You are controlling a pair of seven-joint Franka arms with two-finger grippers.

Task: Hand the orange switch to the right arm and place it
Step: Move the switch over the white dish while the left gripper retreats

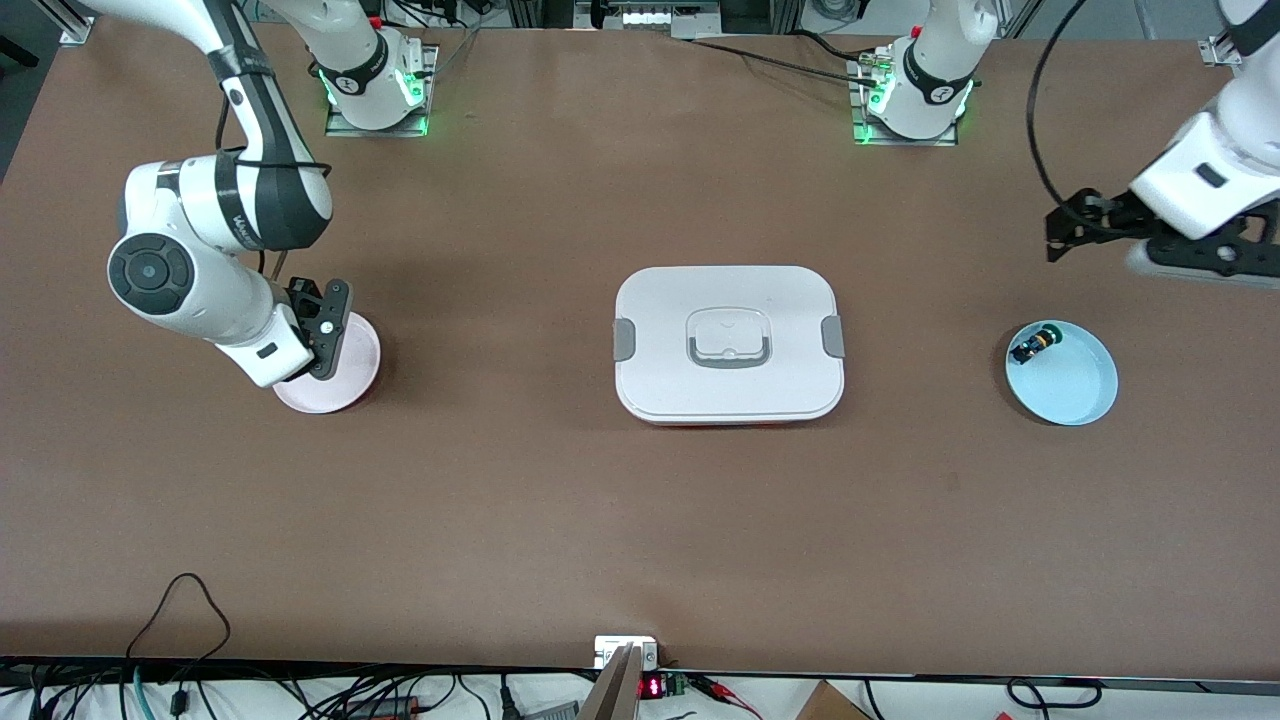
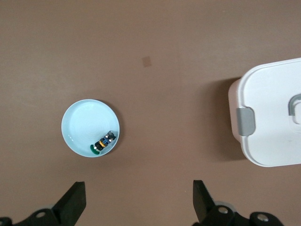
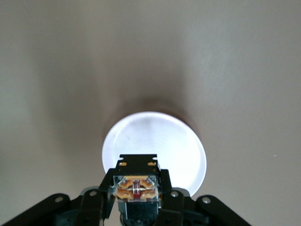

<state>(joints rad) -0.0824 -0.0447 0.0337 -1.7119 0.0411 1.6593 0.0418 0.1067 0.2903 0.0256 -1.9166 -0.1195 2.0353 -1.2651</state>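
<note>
While I watched the feeds, this was the state.

Landmark: white rectangular lidded box with grey latches, at the middle of the table.

Right gripper: right gripper hung over the round pale pink plate, which lay toward the right arm's end from the box.

Held part: the right wrist view showed its fingers clamped on the small tan-orange block-bodied switch; the cap was hidden from me.

Left gripper: left gripper stood spread wide with nothing in it, waiting above the table at the left arm's end from the box.

Other dish: round light blue bowl held a black green-capped switch.

Step, as I judged it: placing.

How to do it well: I would lower straight down over the plate's middle, release only near contact, then lift vertically.
</note>
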